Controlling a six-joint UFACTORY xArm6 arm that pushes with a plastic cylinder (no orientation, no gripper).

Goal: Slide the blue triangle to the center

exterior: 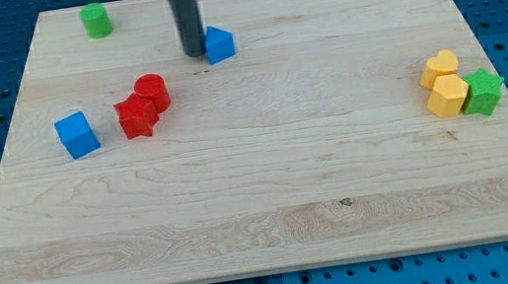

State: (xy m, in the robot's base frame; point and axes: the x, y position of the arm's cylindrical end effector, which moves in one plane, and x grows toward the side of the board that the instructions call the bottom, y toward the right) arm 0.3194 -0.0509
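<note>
My tip [195,52] sits just left of the blue triangle [218,43], touching or nearly so; no pincer shows, so I cannot tell its state. The small blue wedge lies near the table's [293,206] top edge.

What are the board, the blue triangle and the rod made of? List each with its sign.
Board: pale wood, matte; grain lines and a small knot show.
Blue triangle: probably painted wood or plastic; uniform colour, slight sheen.
Rod, my tip beside the triangle's left: dark, smooth, maybe metal or plastic.
</note>
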